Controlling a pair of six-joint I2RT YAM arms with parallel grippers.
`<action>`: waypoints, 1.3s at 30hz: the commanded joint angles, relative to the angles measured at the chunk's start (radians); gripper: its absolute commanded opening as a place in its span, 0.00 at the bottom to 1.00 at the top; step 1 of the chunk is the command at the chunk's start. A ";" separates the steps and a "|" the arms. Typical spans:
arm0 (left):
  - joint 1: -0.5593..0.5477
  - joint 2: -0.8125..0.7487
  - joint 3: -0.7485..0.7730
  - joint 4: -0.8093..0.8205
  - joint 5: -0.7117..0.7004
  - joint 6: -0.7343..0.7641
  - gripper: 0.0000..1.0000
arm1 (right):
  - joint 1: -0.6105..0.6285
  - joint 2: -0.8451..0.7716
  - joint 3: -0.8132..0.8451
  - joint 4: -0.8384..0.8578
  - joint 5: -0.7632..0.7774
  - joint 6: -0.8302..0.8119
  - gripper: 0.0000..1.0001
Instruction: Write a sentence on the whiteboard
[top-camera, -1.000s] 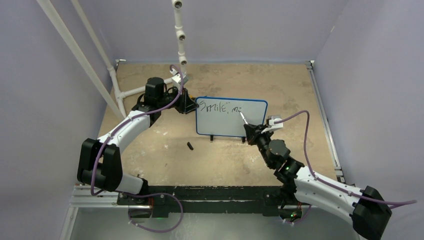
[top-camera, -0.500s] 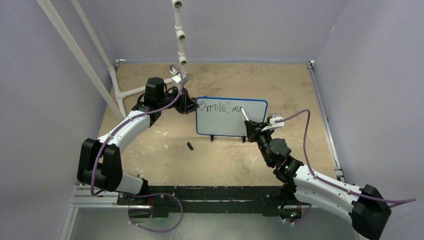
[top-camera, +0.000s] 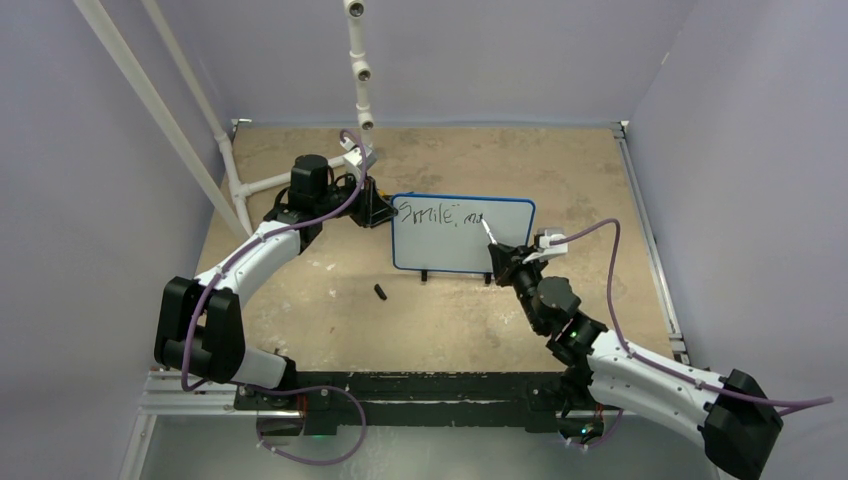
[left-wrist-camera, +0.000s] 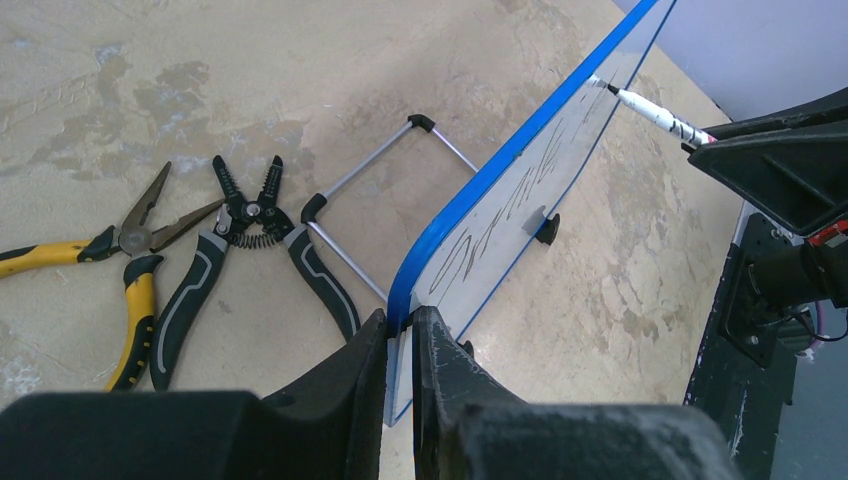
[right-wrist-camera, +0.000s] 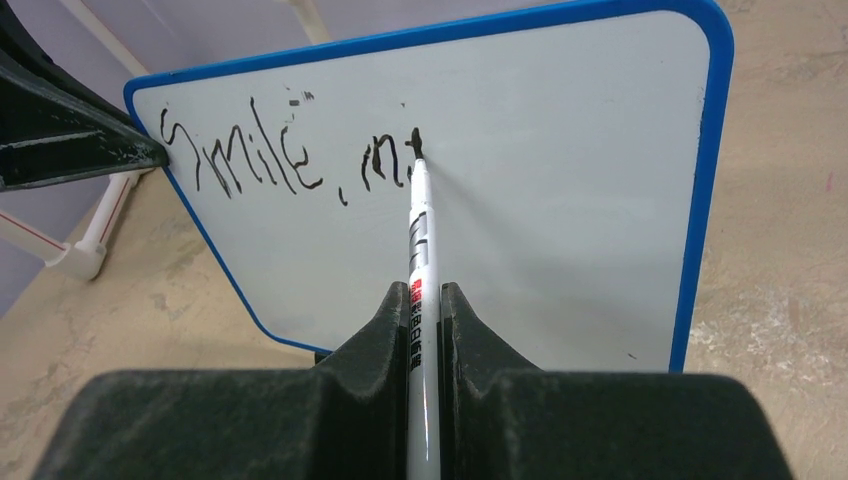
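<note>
Whiteboard (top-camera: 462, 240) stands upright on its feet about mid-tabletop (top-camera: 450, 325), writing face toward the arm bases. Left pincer (left-wrist-camera: 400, 325) is closed narrow on the board's blue frame at its left end, near the upper corner, steadying it. Right pincer (right-wrist-camera: 424, 295) is closed narrow on the barrel of a marker (right-wrist-camera: 417, 235), tip pointing at the board face.

Sentence (right-wrist-camera: 290, 165): the top line reads "Smile," then "m" and one more upright stroke, unfinished. The marker tip sits at that last stroke, near the middle of the top line. Contact looks made in the right wrist view; pressure cannot be told. The right part and all of the lower board are blank.

Step in hand (judgement): writing, early in the second word. One word and a fragment is no sentence yet.

Next move calls for short strokes rightward along the same baseline, tip light on the surface and lifted between letters. The left hold must stay firm, since the board rests only on small feet and a push from the tip could rock or slide it.

Behind the board lie yellow-handled pliers (left-wrist-camera: 128, 240) and grey-handled wire strippers (left-wrist-camera: 240, 222), just beside each other. A small dark object (top-camera: 380, 292) lies in front of the board, apart from it and too small to identify.
</note>
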 joint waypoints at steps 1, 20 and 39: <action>0.000 -0.039 0.016 0.018 0.006 0.024 0.00 | -0.002 -0.018 0.018 -0.060 0.006 0.051 0.00; 0.000 -0.047 0.014 0.016 0.006 0.025 0.00 | -0.002 -0.099 0.033 -0.094 0.019 0.042 0.00; 0.000 -0.047 0.014 0.018 0.008 0.025 0.00 | -0.002 -0.023 0.097 -0.021 0.086 -0.006 0.00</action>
